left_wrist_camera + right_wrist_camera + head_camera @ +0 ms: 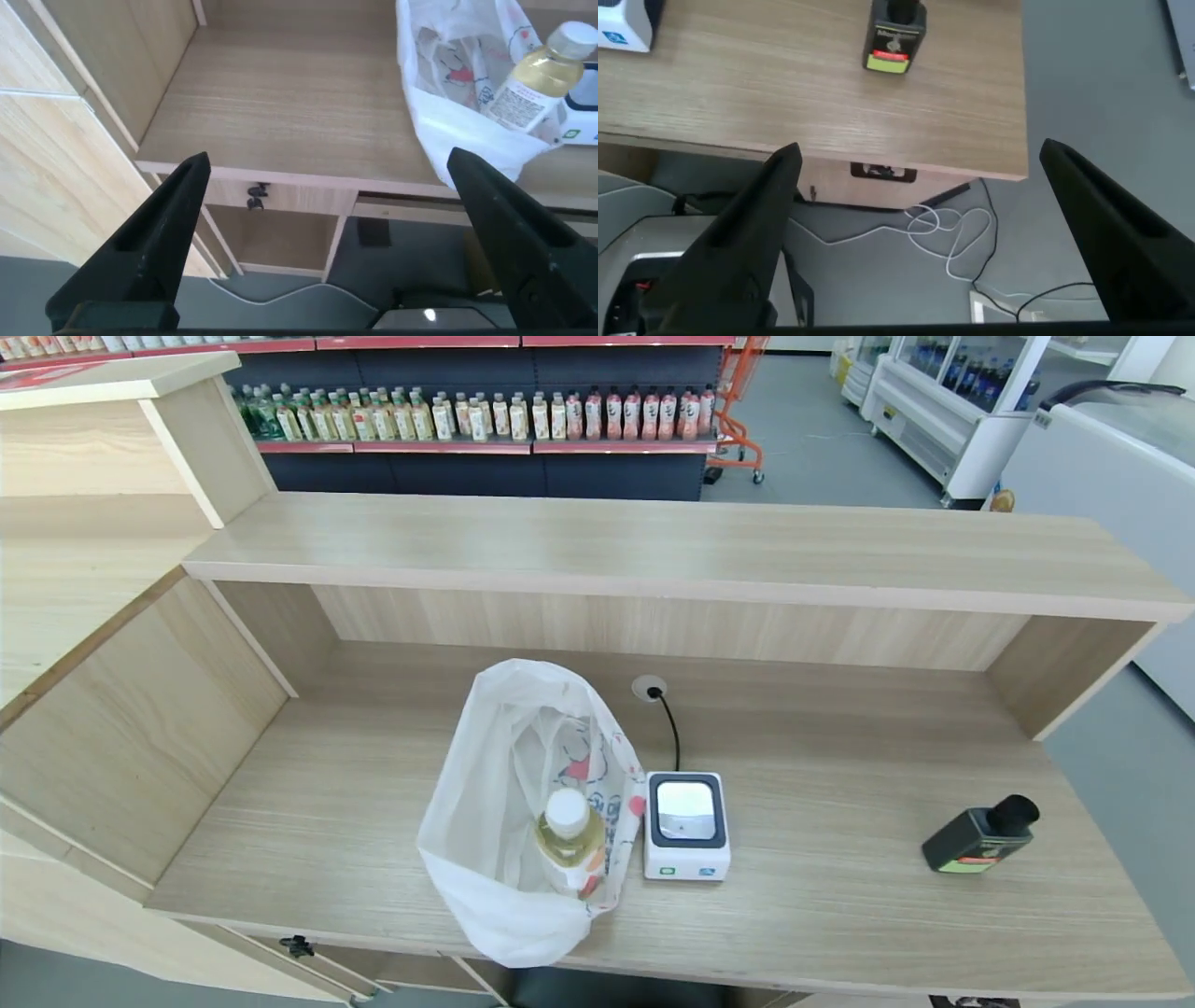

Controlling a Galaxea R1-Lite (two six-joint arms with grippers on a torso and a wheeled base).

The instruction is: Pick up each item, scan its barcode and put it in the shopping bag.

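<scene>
A white plastic shopping bag (504, 784) stands open on the wooden counter (822, 896). Inside it leans a bottle of yellow drink with a white cap (569, 835). A white barcode scanner (686, 823) sits just right of the bag. A dark bottle with a black cap (980, 835) stands upright at the counter's right end. My left gripper (327, 252) hangs open and empty, off the counter's front edge, with the bag (458, 93) and drink bottle (537, 79) ahead. My right gripper (924, 243) is open and empty, off the front edge near the dark bottle (895, 37).
A raised wooden ledge (653, 546) runs along the counter's back, with side walls at both ends. The scanner's black cable (670, 723) runs to a hole in the counter. A key (254, 196) sticks out of the drawer front below. Loose cables (952, 233) lie on the floor.
</scene>
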